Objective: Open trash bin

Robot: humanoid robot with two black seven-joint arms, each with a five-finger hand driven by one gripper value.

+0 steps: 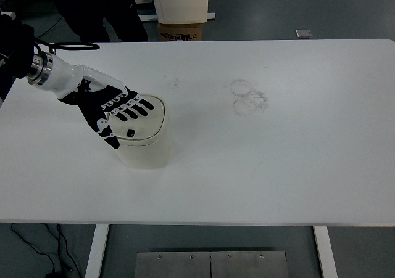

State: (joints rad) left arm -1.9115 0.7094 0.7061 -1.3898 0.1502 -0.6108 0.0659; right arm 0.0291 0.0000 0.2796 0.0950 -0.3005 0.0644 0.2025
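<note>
Moving tilted over cream bin (145, 148): hand (111, 108)

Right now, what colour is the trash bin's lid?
Cream-white, like the trash bin body, with a small black mark near its front edge; head view.

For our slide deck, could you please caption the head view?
Left hand, fingers spread, over the closed lid of a cream trash bin on the white table.

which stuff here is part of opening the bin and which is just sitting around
Part of the job:
- cream rounded-square trash bin, lid closed
- small black button on the lid
- left hand, fingers spread over the lid

Just lying about:
- brown cardboard box beyond the table
- faint ring smudges on the white table
</note>
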